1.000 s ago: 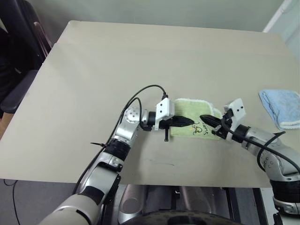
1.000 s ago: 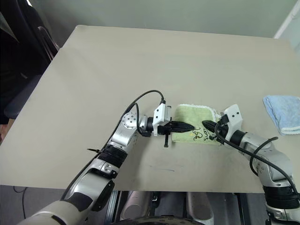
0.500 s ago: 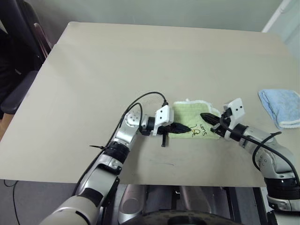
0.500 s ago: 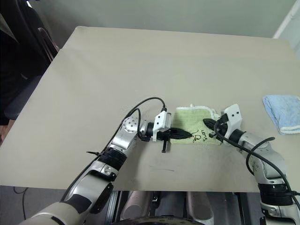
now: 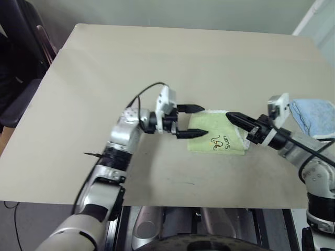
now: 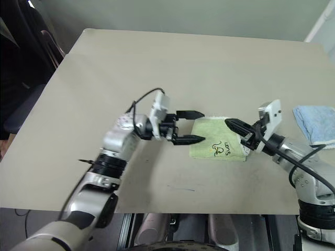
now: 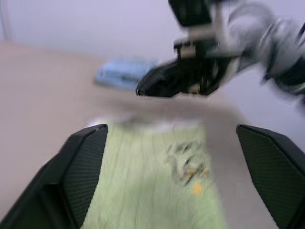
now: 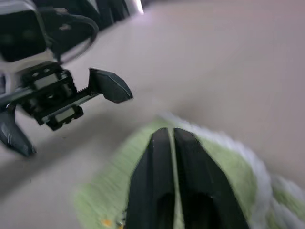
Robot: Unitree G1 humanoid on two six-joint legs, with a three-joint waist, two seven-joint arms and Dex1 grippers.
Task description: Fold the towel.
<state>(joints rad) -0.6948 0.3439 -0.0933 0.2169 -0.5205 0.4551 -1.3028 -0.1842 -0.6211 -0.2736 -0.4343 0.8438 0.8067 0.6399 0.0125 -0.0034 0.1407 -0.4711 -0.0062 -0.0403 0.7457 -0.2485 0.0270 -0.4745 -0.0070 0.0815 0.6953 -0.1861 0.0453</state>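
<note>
Towel: our green towel [image 5: 215, 139] lies folded on the table [image 5: 157, 68], between both grippers.
Left gripper [image 5: 191, 121]: fingers wide apart, empty.
Right gripper [image 5: 230, 116]: fingers nearly together, holding nothing.
Risk: we judge a low finger could snag and unfold it.

My towel [image 5: 215, 138] is light green with a white fringe edge and dark scribbled markings plus a yellow spot. The cloth [image 5: 314, 118] is light blue; my table [image 5: 157, 68] is plain beige.
</note>
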